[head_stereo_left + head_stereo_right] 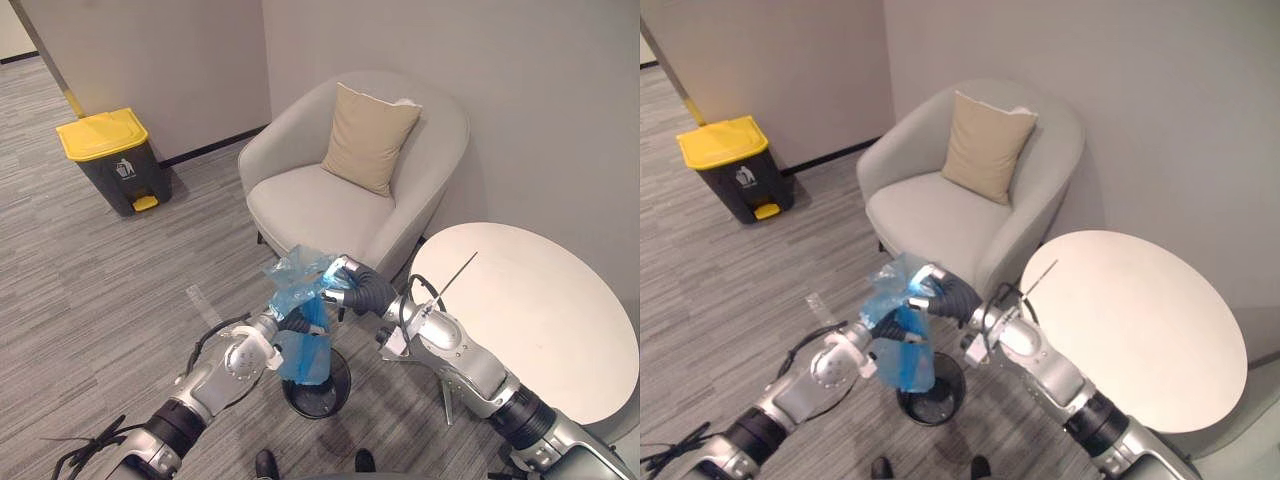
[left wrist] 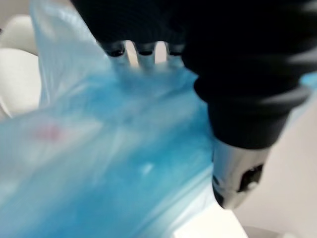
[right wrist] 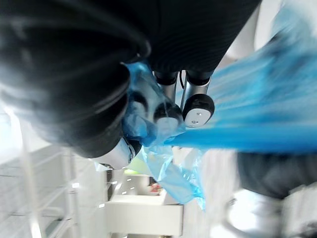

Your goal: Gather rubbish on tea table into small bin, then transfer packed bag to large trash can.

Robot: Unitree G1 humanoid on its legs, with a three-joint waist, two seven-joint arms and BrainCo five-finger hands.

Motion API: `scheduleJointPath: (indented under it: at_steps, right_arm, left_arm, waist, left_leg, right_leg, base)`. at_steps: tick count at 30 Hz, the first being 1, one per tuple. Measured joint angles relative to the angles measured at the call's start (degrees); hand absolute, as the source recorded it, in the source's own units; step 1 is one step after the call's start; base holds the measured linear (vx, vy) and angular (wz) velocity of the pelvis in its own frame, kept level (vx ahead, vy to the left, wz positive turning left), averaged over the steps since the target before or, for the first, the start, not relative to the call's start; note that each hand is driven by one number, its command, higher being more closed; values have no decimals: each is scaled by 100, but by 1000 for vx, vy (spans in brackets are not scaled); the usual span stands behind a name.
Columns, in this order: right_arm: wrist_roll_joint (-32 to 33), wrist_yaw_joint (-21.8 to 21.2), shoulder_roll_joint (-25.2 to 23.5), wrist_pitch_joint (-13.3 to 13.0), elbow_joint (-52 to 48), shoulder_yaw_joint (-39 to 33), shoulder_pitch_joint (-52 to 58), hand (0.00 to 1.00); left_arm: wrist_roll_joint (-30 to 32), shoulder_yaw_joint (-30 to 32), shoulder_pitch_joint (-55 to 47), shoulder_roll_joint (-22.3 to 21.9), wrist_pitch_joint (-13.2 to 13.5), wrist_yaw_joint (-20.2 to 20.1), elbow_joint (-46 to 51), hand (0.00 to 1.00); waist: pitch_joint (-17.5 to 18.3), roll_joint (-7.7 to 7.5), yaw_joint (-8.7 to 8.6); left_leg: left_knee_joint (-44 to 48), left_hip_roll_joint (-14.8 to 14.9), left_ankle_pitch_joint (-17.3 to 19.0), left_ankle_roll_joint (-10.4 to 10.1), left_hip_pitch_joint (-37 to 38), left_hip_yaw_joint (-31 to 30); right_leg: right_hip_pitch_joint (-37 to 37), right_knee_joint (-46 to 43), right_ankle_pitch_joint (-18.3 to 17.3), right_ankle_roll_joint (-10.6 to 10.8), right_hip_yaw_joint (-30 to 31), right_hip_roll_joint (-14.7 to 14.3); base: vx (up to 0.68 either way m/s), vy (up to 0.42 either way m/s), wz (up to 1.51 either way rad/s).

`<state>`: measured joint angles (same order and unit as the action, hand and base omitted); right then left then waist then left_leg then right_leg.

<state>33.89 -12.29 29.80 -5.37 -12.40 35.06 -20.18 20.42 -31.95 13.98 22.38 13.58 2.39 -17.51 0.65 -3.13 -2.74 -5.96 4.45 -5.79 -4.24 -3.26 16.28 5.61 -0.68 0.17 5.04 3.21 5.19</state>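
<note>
Fingers (image 3: 197, 108): on the right hand (image 1: 343, 276), they are being curled round a gathered fold at the mouth of the blue bag (image 1: 302, 352), so the film is being clamped tight.
Left hand (image 1: 292, 322): it is being pressed against the bag's middle, just below the right hand; its fingers are spread open, and the film is being draped across it.
Bag: it is being held upright between both hands, with its bottom at the mouth of the small bin (image 1: 328, 398) on the floor; whether the bottom is inside or just above cannot be told.
Why held so: the top is probably being bunched shut against spilling, while the lower hand is being used to steady the load.
Arm pose: both forearms are being reached forward and inward, the right from beside the round surface (image 1: 540, 320), the left from the lower left.
Destination: the large trash can (image 1: 108, 160) is being kept well apart by the wall, to the left of the armchair (image 1: 330, 190).
</note>
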Motion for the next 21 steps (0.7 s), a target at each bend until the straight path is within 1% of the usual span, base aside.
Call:
scheduleJointPath:
  at_steps: [3,8,11,16,18,19,21]
  right_arm:
    - [114,6,-1,9,-34,20,-4,100]
    - [230,12,-54,15,-34,132,-2,100]
    - [224,11,-122,18,-34,137,8,100]
    - [170,10,-448,18,-5,134,264,100]
    - [-36,9,-513,17,20,135,359,100]
    - [-80,4,-537,-5,84,134,409,0]
    - [-437,11,-639,-75,271,106,529,0]
  left_arm:
    - [93,-107,114,-261,12,27,-304,100]
    - [88,-132,112,-539,-18,75,-572,100]
    - [71,-135,103,-576,-33,73,-580,100]
    - [-47,-121,62,-617,-66,74,-575,100]
    - [-58,-119,7,-624,-106,72,-574,100]
    - [-90,-119,-30,-632,-141,70,-574,100]
    - [-196,-116,-123,-630,-190,68,-561,100]
  waist:
    - [45,-9,-13]
    - [53,-17,-51]
    - [54,-18,-49]
    - [56,-15,-49]
    - [57,-14,-52]
    - [57,-15,-53]
    - [61,-13,-54]
  left_leg:
    - [1,-3,-11,6,-43,22]
    - [0,-2,-14,2,-46,26]
    - [1,-5,-19,0,-67,25]
    - [1,-9,-22,0,-67,-3]
    - [0,-11,-24,1,-67,-19]
    - [0,-13,-30,-1,-67,-45]
    - [-2,-13,-37,-3,-68,-98]
  right_leg:
    - [57,5,27,5,32,-1]
    - [82,-3,32,5,55,-5]
    - [119,-13,40,11,57,-4]
    - [114,-13,40,12,53,-1]
    - [112,-13,40,12,49,1]
    - [104,-14,40,13,46,3]
    - [82,-10,39,14,16,4]
  base:
    - [-5,-2,-4]
    - [-2,-1,-1]
    - [0,0,0]
    - [0,0,0]
    - [2,-3,2]
    - [3,-6,5]
    - [1,-9,9]
